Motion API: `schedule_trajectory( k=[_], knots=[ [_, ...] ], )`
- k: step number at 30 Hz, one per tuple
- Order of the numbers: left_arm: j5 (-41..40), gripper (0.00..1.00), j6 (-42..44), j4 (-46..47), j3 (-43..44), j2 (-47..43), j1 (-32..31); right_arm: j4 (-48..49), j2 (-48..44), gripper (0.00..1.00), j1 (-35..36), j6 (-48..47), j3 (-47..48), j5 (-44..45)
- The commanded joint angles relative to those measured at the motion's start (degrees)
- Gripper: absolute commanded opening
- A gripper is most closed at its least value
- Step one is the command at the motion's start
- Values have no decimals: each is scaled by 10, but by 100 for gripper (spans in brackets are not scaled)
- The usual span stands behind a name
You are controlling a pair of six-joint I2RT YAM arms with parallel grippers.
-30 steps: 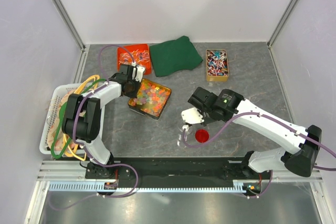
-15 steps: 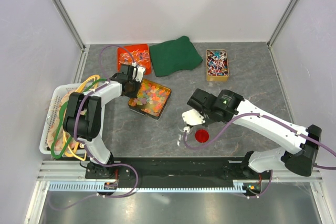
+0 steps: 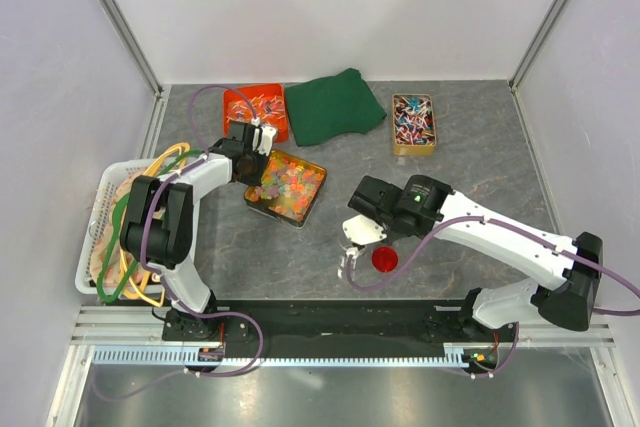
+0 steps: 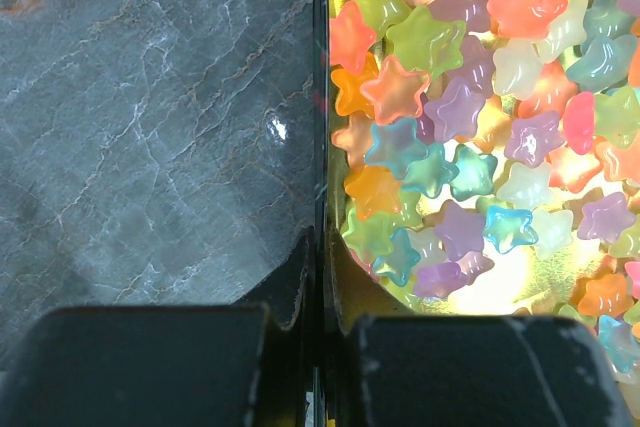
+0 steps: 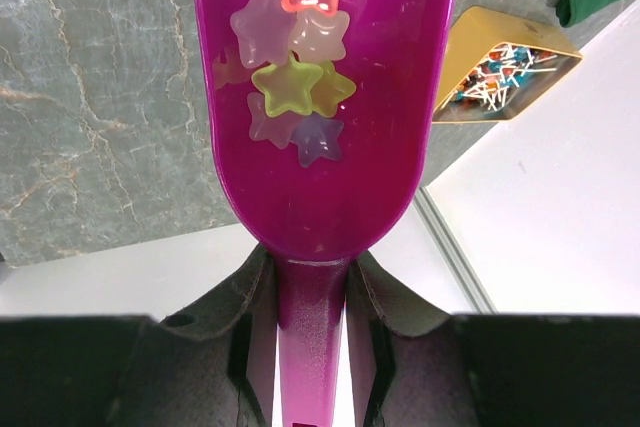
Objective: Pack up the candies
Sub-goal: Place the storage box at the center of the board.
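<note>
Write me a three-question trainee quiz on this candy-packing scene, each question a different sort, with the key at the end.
1. True or false: the left gripper is clamped on the rim of the tin.
2. What does the right gripper hold? A. a magenta scoop carrying candies; B. an empty scoop; C. nothing.
3. Fill in: the candies are ___-shaped.
Key: 1 true; 2 A; 3 star.
</note>
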Motion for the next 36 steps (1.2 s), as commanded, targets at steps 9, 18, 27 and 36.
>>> schedule_trajectory(
  k=[9, 18, 27, 36],
  knots=[
    [3, 2, 8, 21, 30, 1, 2, -9, 14, 0, 27, -2, 17, 49],
    [2, 2, 9, 22, 31, 6, 3, -7, 17, 0, 34, -14, 34, 71],
    [0, 2, 9, 19, 31, 9, 3, -9, 26, 0, 48, -16, 38, 88],
    [2, 2, 9, 19, 33, 10, 3, -11, 30, 0, 52, -16, 39, 94]
  ],
)
